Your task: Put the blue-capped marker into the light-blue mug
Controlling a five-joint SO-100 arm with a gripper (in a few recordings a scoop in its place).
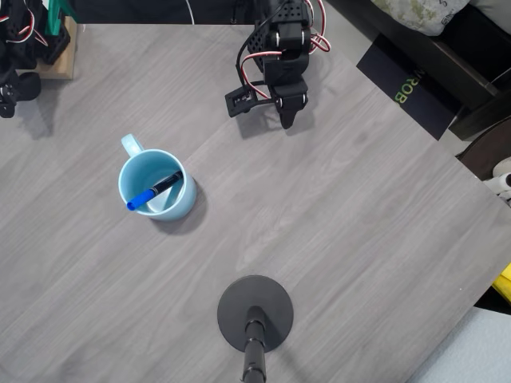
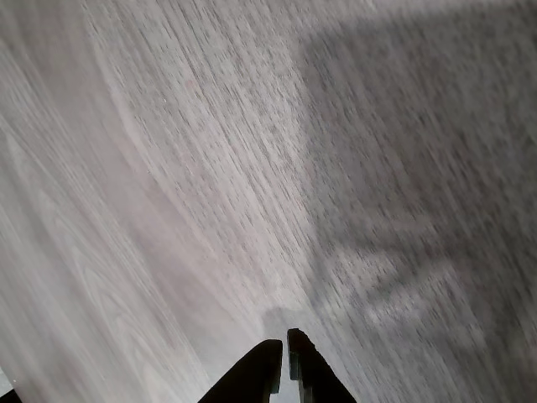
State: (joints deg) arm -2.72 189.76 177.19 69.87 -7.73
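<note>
The job looks finished: in the overhead view the blue-capped marker [image 1: 154, 191] is inside the light-blue mug [image 1: 177, 210], leaning across its opening, and nothing seems left but to park the arm. The marker's long axis runs diagonally across the mug, blue cap at the lower-left rim and black barrel slanting towards the upper right. The gripper [image 1: 286, 120] sits well to the upper right of the mug, clenched with nothing between its fingertips, which the wrist view shows nearly touching [image 2: 284, 363] above the bare table [image 2: 168, 168].
</note>
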